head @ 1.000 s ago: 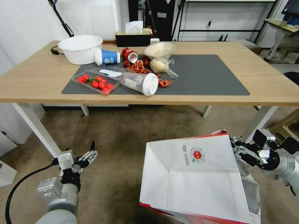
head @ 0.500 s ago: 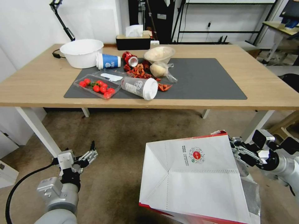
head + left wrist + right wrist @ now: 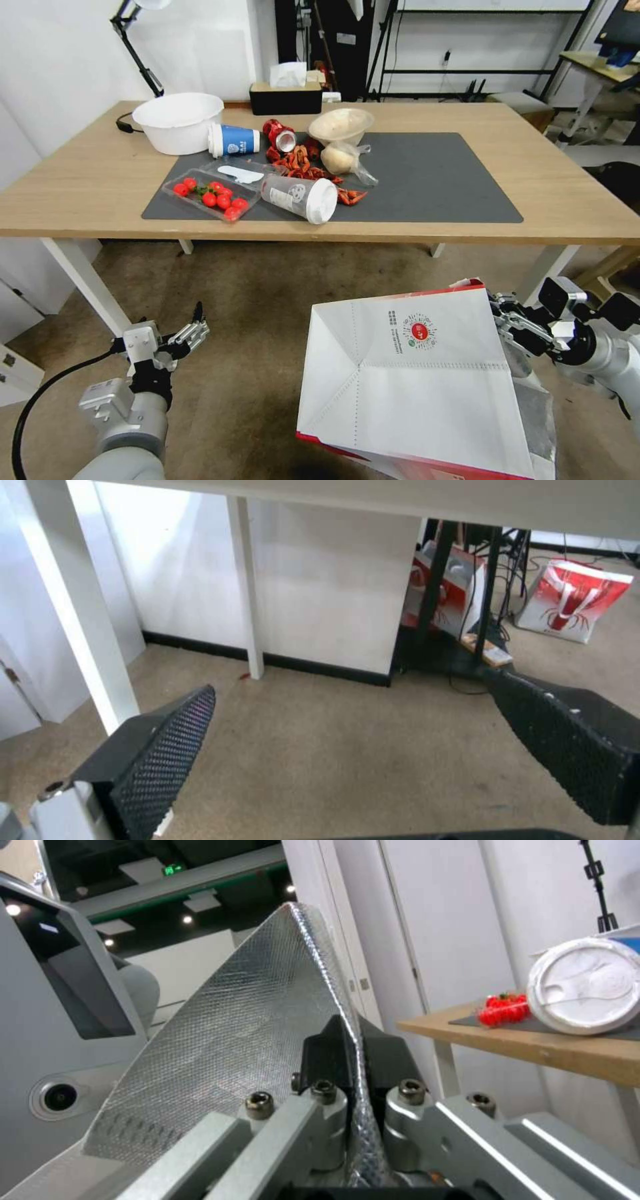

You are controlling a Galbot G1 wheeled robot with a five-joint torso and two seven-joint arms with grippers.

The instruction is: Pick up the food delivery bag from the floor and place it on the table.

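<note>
The food delivery bag (image 3: 413, 380) hangs tilted in front of the table (image 3: 580, 200), white face with the small red logo turned up. My right gripper (image 3: 501, 319) is shut on its upper right rim. In the right wrist view the gripper (image 3: 357, 1040) pinches the silver foil lining (image 3: 247, 1030) between its black fingers (image 3: 327, 1050). My left gripper (image 3: 193, 328) stands open low at the left above the floor (image 3: 260, 313), well apart from the bag. In the left wrist view its fingers (image 3: 160, 750) are spread over the carpet (image 3: 347, 760) with nothing between them.
On the dark mat's (image 3: 433, 173) left half lie a blue cup (image 3: 233, 140), a tomato tray (image 3: 210, 195), a lidded cup (image 3: 300, 197), a red can and food scraps. White table legs (image 3: 83, 287) stand left and right. Another red-and-white bag (image 3: 573, 600) stands behind the table.
The table has slid down a little in the picture, so the camera has moved. The bag and both grippers keep their places in the view.
</note>
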